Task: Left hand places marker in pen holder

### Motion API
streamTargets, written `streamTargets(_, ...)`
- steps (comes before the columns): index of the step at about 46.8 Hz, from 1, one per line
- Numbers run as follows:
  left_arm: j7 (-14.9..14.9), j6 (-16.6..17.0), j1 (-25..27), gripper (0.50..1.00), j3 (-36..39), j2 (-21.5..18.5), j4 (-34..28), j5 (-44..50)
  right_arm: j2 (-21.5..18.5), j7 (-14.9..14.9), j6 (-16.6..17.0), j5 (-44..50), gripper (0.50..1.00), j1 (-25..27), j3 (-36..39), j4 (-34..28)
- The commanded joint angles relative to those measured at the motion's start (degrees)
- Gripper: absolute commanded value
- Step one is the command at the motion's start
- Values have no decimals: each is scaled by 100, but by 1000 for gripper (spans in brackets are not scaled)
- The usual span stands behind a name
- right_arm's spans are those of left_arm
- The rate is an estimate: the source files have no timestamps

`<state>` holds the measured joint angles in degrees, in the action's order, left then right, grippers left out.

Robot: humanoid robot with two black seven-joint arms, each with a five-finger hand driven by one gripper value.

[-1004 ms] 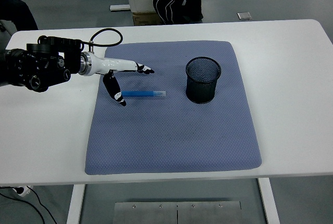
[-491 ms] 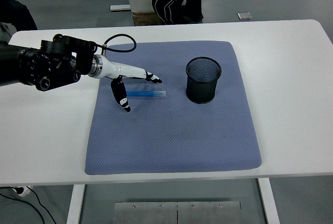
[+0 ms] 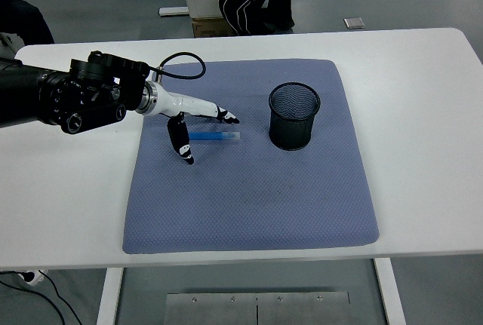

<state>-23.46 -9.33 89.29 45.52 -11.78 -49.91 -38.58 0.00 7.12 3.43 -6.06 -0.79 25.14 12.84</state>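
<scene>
Left hand [image 3: 189, 123] spread above blue marker [image 3: 215, 136]; no writing legible.

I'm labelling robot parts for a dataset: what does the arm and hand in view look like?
The left arm is bulky, black, with round joint housings. A silver ring joins it to a slim white hand with black-tipped fingers. A black cable loops above the wrist.

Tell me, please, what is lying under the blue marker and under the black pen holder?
Both rest on the blue-grey mat, which covers the white table. The marker lies flat, the pen holder stands upright. The table surface beneath the mat is hidden.
</scene>
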Motion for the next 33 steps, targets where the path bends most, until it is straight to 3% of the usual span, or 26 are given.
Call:
streamTargets(1, -1, -16, -17, 1000, 1, 61, -1, -9, 0, 0, -1, 0, 1000, 0, 0, 0)
streamTargets(16, -1, -25, -17, 1000, 1, 61, -1, -26, 0, 0, -1, 0, 1000, 0, 0, 0)
streamTargets(30, -1, -33, 1, 883, 1, 44, -1, -378, 0, 0, -1, 0, 1000, 0, 0, 0)
streamTargets(33, -1, -34, 1, 880, 1, 61, -1, -387, 0, 0, -1, 0, 1000, 0, 0, 0)
